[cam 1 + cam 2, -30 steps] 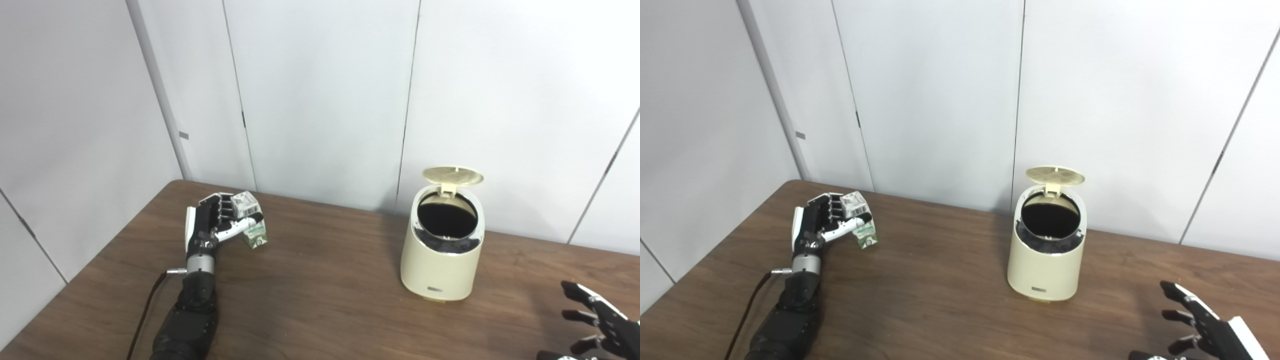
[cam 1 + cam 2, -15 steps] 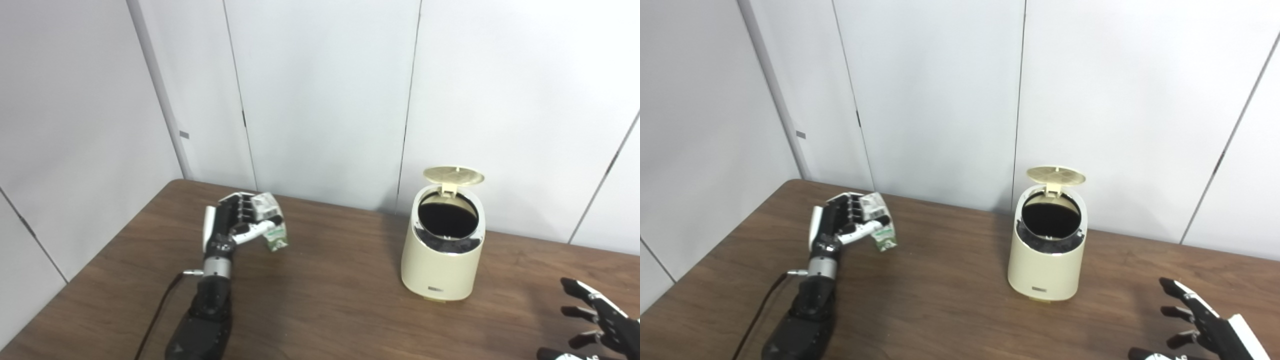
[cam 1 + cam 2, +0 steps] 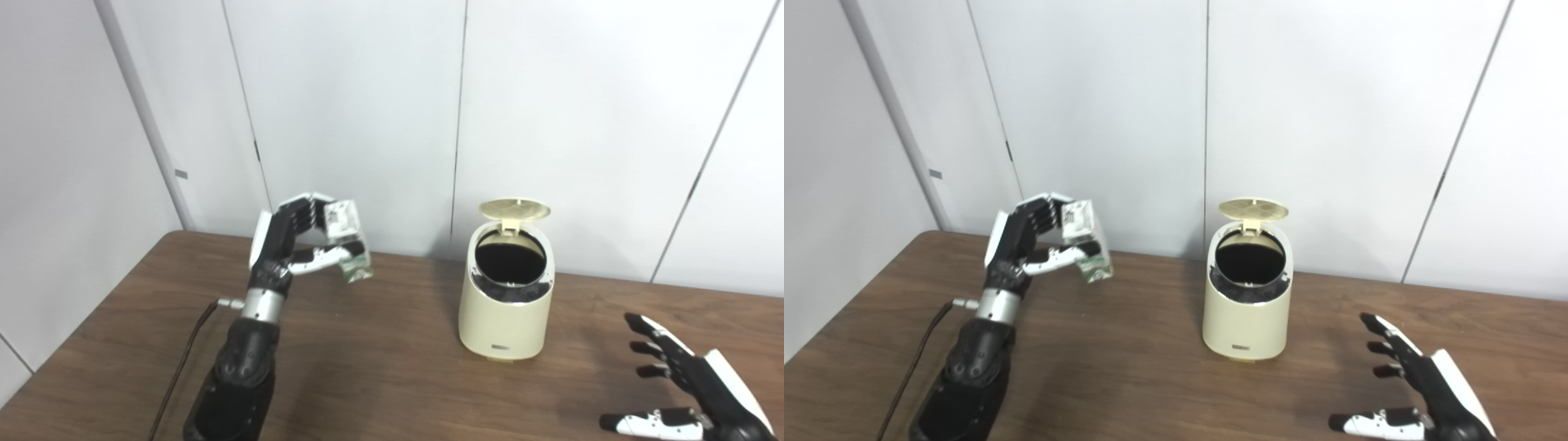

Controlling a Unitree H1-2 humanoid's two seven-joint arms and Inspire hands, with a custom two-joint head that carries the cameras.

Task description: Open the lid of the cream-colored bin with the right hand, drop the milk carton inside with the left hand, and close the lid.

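A cream-colored bin [image 3: 506, 309] stands on the brown table, its round lid [image 3: 514, 210] tipped up and the dark inside showing. My left hand [image 3: 294, 242] is shut on a small white and green milk carton [image 3: 349, 248], held in the air well left of the bin and about level with its rim. Low at the right, my right hand [image 3: 686, 386] is open with fingers spread, nothing in it, to the right of the bin and nearer to me.
The wooden table [image 3: 392, 380] stretches between the two arms. White wall panels [image 3: 367, 110] rise right behind the table's far edge. A dark cable [image 3: 184, 367] runs along the left forearm.
My left hand has carried the carton further up and to the right. The camera has also shifted, so the whole scene sits further left.
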